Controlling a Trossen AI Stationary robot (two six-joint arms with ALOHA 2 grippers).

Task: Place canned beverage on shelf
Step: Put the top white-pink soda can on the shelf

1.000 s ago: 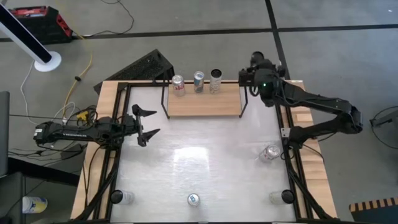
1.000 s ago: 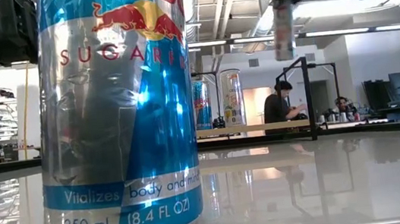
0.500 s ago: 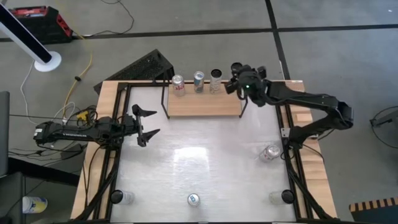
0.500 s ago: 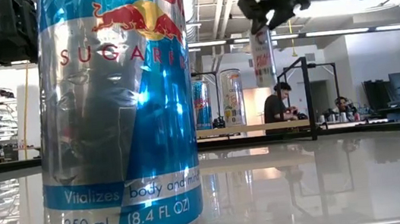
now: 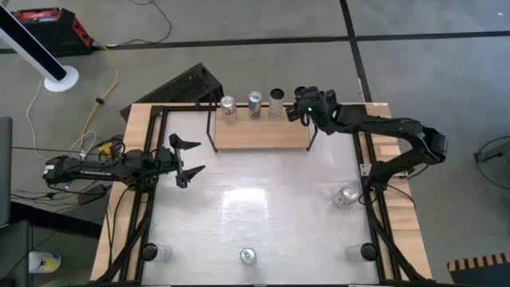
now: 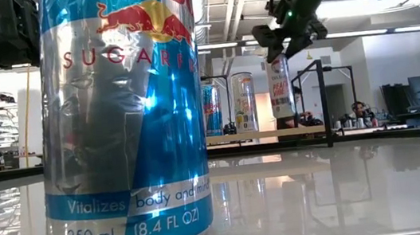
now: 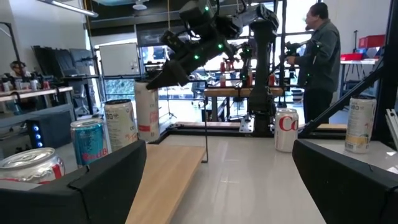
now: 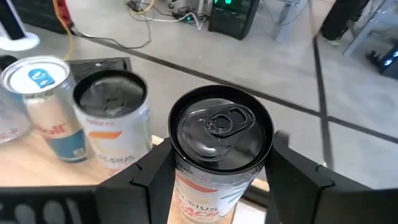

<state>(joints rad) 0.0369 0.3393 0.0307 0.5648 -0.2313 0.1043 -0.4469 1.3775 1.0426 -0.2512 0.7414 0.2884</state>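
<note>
The can is clamped between my right gripper's fingers, upright, held above the shelf's right end, just beside the three cans lined along its back edge. The shelf sits at the far edge of the tabletop. My left gripper waits at the tabletop's left edge, fingers spread wide and empty. More cans stand along the near edge; one stands near the right edge.
</note>
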